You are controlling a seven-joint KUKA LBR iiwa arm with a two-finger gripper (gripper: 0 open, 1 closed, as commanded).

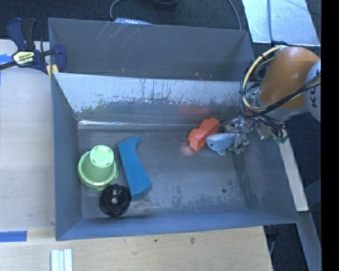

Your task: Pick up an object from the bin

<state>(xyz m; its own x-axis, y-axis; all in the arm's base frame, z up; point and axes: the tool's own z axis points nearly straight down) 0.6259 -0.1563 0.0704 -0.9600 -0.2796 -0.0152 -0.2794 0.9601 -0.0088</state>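
My gripper (241, 135) is low at the bin's right side, near the back wall. A small light blue piece (219, 144) lies right against its left end, touching it. Just left of that piece an orange block (202, 133) lies tilted on the bin floor, its upper end towards the back wall.
At the front left stand a light green upturned cup (98, 165), a blue angled block (134, 165) beside it, and a black round knob (114, 200) in front of both. The arm with its orange cover and cables hangs over the right rim.
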